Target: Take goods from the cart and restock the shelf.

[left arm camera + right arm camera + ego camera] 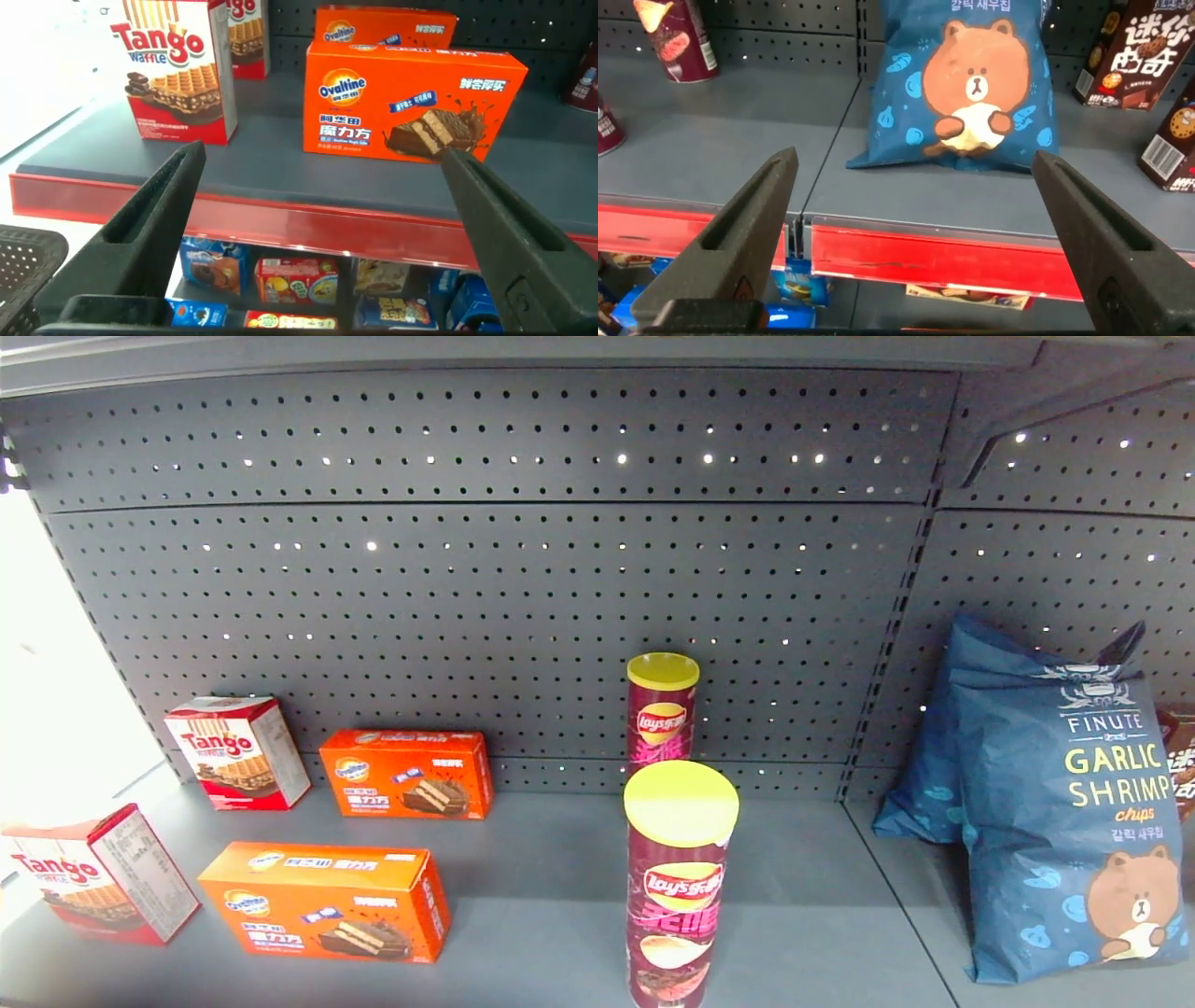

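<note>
- Grey perforated steel formed the back panel [467, 597] of the shelf [822, 896], which was the same grey.
- Two red-and-white wafer boxes stood at the left end of the shelf. The rear wafer box [238, 751] was near the back panel and the front wafer box [98, 873] was near the front edge.
- Two orange boxes lay just to the right of these. The rear orange box [408, 773] was close to the back panel, and the front orange box [327, 901] was ahead of it and apart from it.
- Two maroon cans with yellow lids stood upright, one behind the other, at mid-shelf. The rear can [661, 709] was by the back panel, with the front can [680, 887] ahead of it.
- In the bay to the right, a blue crisp bag [1074, 821] stood propped against a second blue bag [934, 747] behind it. A brown box [1178, 756] showed at the right edge, just beside the bags.
- The left gripper [320, 154] was positioned in front of the shelf, facing the front orange box. Its jaws stood wide apart and gripped nothing.
- The right gripper [915, 161] was positioned in front of the blue crisp bag, also with its jaws wide apart and gripping nothing.
- A red edge strip [280, 224] ran along the front of the shelf. Packaged goods [294, 280] sat on the tier below.
- A corner of a black mesh basket [28, 261] showed near the left gripper, lower than the shelf.
</note>
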Controlling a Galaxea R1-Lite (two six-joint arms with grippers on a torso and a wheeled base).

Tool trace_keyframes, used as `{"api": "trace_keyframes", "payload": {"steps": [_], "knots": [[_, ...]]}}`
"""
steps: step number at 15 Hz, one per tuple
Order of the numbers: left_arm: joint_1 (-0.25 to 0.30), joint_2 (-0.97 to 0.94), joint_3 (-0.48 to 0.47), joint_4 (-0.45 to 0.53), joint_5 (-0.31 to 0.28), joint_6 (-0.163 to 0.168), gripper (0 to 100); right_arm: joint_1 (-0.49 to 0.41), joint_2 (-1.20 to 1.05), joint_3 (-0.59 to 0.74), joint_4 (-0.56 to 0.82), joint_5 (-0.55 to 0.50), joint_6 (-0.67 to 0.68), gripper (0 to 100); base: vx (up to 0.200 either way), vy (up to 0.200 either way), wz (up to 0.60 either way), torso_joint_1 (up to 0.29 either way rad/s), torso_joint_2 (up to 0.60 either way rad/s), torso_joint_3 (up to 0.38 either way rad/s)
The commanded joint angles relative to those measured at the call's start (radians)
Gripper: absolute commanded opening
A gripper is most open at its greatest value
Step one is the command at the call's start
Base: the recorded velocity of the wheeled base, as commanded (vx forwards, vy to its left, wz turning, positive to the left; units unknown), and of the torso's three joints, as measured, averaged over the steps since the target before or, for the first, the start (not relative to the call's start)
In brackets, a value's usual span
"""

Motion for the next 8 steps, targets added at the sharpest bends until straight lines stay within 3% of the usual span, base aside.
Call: {"api": "trace_keyframes", "payload": {"steps": [1, 8], "knots": [[0.0, 0.002, 0.0, 0.0, 0.002, -0.005, 100, 0.0, -0.002, 0.0, 0.0, 0.0, 0.013, 100, 0.0, 0.0, 0.0, 0.0, 0.0, 0.0], [0.0, 0.002, 0.0, 0.0, 0.002, -0.005, 100, 0.0, -0.002, 0.0, 0.0, -0.004, 0.021, 100, 0.0, 0.0, 0.0, 0.0, 0.0, 0.0]]}}
